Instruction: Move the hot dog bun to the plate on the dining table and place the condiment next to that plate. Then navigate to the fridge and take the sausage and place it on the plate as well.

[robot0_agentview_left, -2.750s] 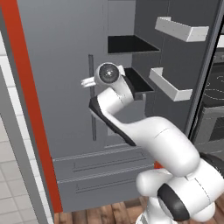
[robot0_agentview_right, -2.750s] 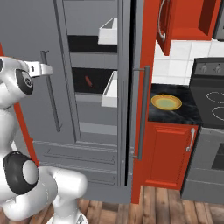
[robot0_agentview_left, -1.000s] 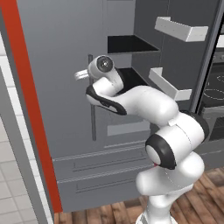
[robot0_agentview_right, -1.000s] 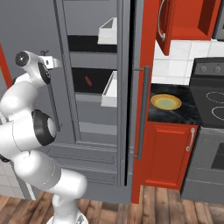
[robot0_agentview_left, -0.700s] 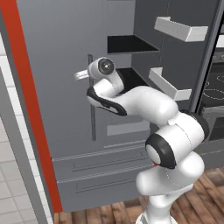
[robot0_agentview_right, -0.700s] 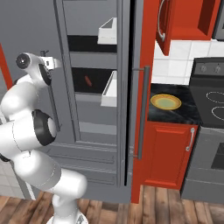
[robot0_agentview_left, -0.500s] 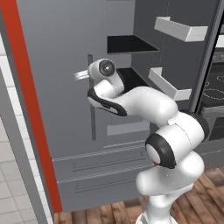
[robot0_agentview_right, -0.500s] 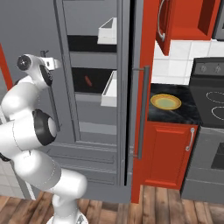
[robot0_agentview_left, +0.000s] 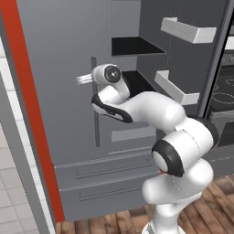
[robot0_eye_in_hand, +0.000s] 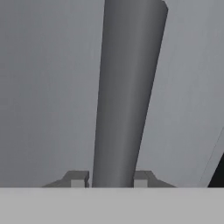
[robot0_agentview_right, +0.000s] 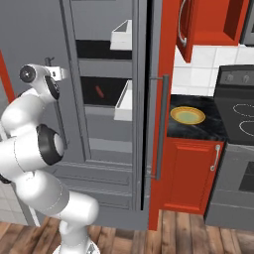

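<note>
Left base view: the tall dark grey fridge (robot0_agentview_left: 68,68) has its left door closed. The white arm reaches up to that door's long vertical grey bar handle (robot0_agentview_left: 95,105), with the gripper (robot0_agentview_left: 82,79) at the handle's upper part. To the right the fridge interior is open, showing dark shelf openings and white door shelves (robot0_agentview_left: 187,29) on the swung-out right door.

Hand view: the grey bar handle (robot0_eye_in_hand: 127,92) runs up between the two small dark fingertips (robot0_eye_in_hand: 78,179), which sit tight against its two sides. The gripper (robot0_eye_in_hand: 109,181) is pinching the handle.

Right base view: the gripper (robot0_agentview_right: 57,73) is at the top of the bar handle (robot0_agentview_right: 58,116) on the left. Just right of it, inside the fridge (robot0_agentview_right: 106,149), the thin short reddish-brown sausage (robot0_agentview_right: 98,92) lies tilted on the dark middle shelf, beside a white door shelf (robot0_agentview_right: 124,101). Further right, past the red cabinet side, a round shallow yellow dish with an olive-green centre (robot0_agentview_right: 187,115) sits on the black counter (robot0_agentview_right: 196,130), next to the black stove (robot0_agentview_right: 238,124).
</note>
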Available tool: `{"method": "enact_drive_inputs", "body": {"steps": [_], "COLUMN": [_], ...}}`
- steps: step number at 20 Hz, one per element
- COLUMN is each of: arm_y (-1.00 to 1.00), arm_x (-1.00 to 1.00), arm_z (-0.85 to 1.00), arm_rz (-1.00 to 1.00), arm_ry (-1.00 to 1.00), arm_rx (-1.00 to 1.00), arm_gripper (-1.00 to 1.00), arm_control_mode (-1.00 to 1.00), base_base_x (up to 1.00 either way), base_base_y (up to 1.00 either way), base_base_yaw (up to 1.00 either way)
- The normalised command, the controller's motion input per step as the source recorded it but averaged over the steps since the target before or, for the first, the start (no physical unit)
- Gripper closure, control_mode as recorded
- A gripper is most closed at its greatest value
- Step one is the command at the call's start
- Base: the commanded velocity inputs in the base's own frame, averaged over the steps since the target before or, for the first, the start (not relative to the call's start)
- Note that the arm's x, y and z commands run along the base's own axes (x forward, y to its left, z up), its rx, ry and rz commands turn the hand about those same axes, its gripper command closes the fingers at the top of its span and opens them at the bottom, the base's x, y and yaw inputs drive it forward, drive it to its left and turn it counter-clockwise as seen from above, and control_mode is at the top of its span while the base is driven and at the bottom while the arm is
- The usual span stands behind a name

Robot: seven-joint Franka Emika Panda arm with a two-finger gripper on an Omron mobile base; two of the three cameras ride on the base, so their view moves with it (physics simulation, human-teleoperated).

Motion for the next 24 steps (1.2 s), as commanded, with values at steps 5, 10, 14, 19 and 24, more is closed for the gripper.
{"method": "enact_drive_inputs", "body": {"steps": [5, 10, 14, 19, 24], "arm_y": [0.63, 0.77, 0.87, 0.93, 1.0], "arm_x": [-0.59, -0.66, -0.66, -0.68, -0.65], "arm_z": [-0.12, -0.06, -0.09, -0.12, -0.13], "arm_rz": [0.04, 0.05, 0.07, 0.07, 0.05], "arm_ry": [-0.02, -0.02, -0.05, -0.03, 0.0], "arm_rx": [0.0, 0.0, 0.0, 0.0, 0.0], "arm_gripper": [1.0, 1.0, 1.0, 1.0, -1.0], "arm_control_mode": [-1.0, -1.0, -1.0, -1.0, -1.0], "base_base_x": [0.0, 0.0, 0.0, 0.0, 0.0], "base_base_y": [0.0, 0.0, 0.0, 0.0, 0.0], "base_base_yaw": [0.0, 0.0, 0.0, 0.0, 0.0]}}
